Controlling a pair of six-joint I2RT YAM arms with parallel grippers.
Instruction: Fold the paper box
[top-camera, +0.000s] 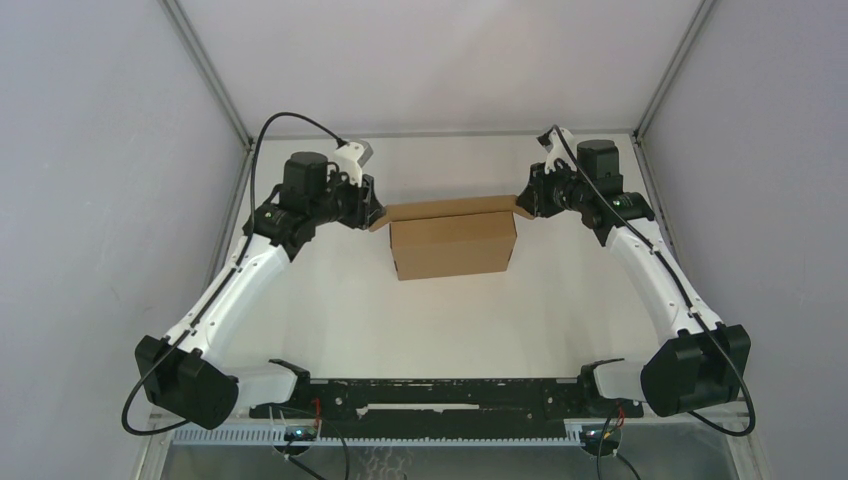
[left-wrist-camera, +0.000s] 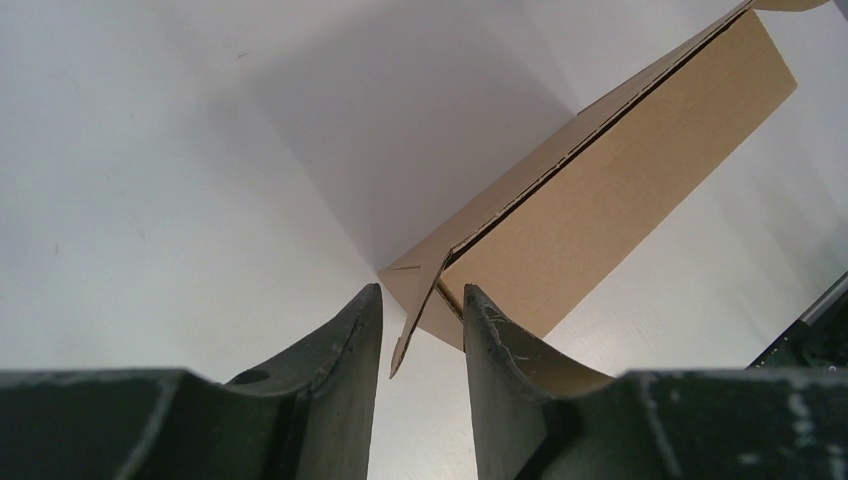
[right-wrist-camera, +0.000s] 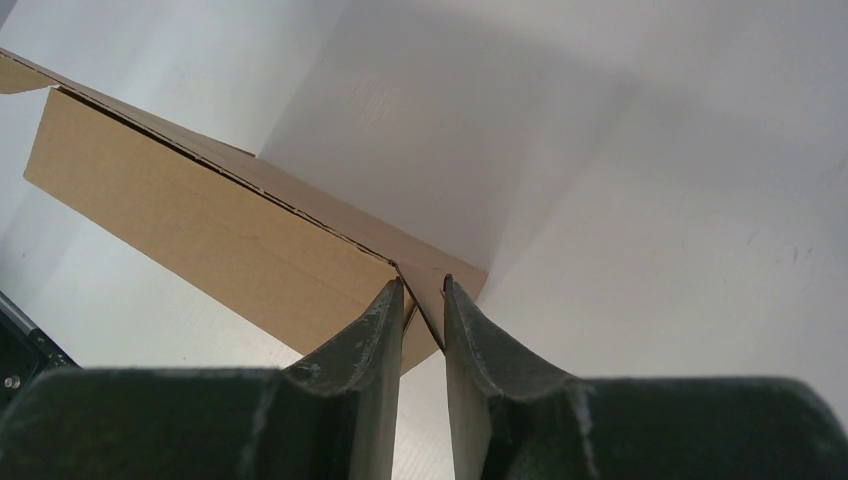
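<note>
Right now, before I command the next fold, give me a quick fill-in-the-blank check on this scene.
1. The paper box is plain ___ cardboard.
2. One of its flaps sits between the fingers of ___ grippers.
3. Of the left gripper and the right gripper, the ___ one's jaws stand wider apart.
Missing words: brown; both; left.

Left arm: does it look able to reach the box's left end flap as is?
Likely yes. The left gripper has open jaws straddling the paper box at its loose end flap, with nothing else between.
</note>
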